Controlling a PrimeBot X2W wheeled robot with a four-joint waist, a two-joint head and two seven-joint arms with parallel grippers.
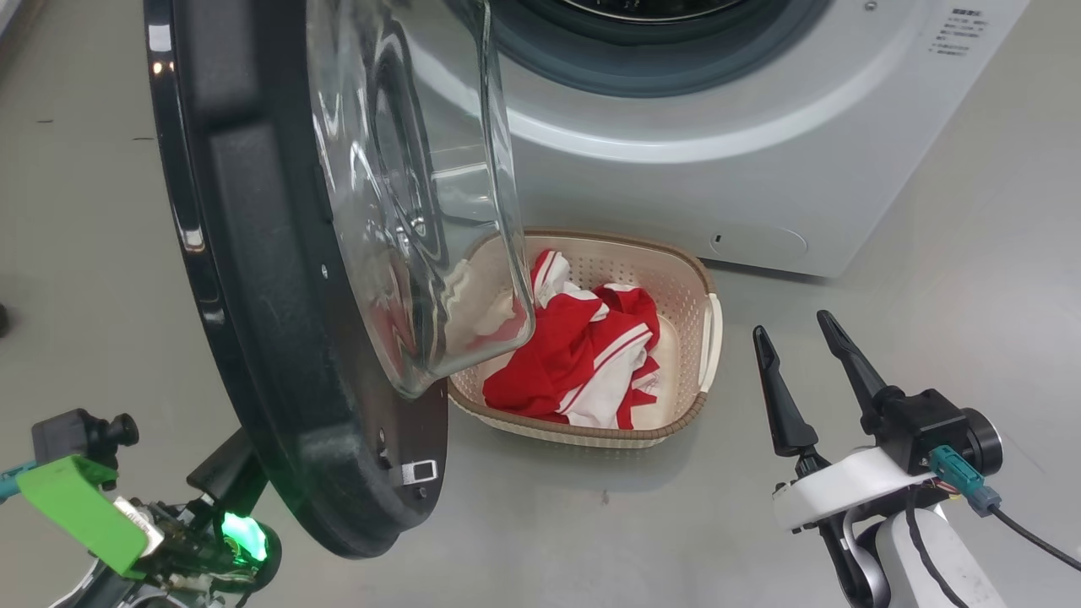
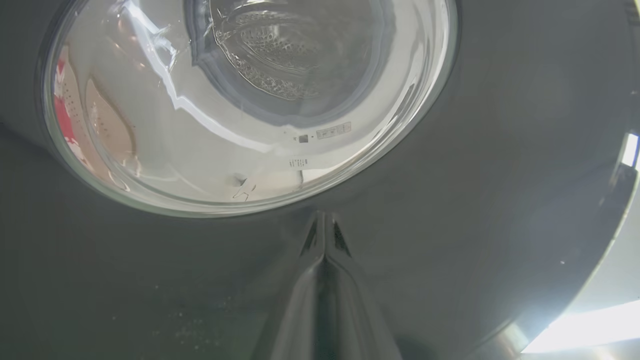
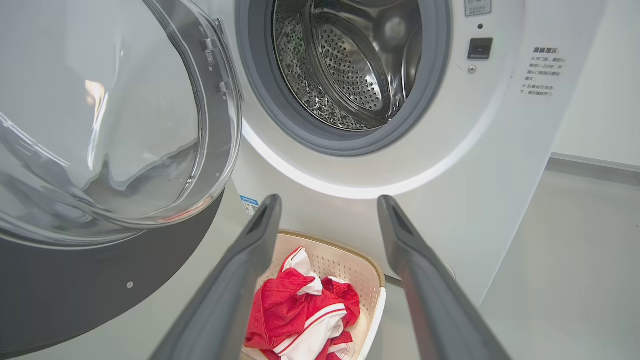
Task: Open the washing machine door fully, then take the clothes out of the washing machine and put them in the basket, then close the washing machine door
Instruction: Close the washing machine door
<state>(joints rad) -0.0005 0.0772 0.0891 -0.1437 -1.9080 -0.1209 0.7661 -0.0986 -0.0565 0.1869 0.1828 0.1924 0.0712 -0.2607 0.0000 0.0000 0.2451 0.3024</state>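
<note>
A: Where has the laundry ended up?
B: The clothes, red with white stripes, lie crumpled in the basket. It sits on the floor just in front of the washing machine
A: And the door?
B: The washing machine door stands swung out from the opening. In the head view its glass bowl crosses the basket's left end. Behind it the steel perforated drum shows inside the grey gasket
A: What are the grippers doing?
B: The left gripper has its fingers pressed together with nothing between them, tips against the door's black ring just below the glass. The right gripper is spread wide and empty, in the air to the right of the basket and apart from it
A: Anything to read?
B: There is a block of grey Chinese writing on the machine's front, right of the opening, too small to make out. A small blue label sits low on the front beside the door's edge, its print illegible. Tiny stickers seen through the glass are just as unreadable
</note>
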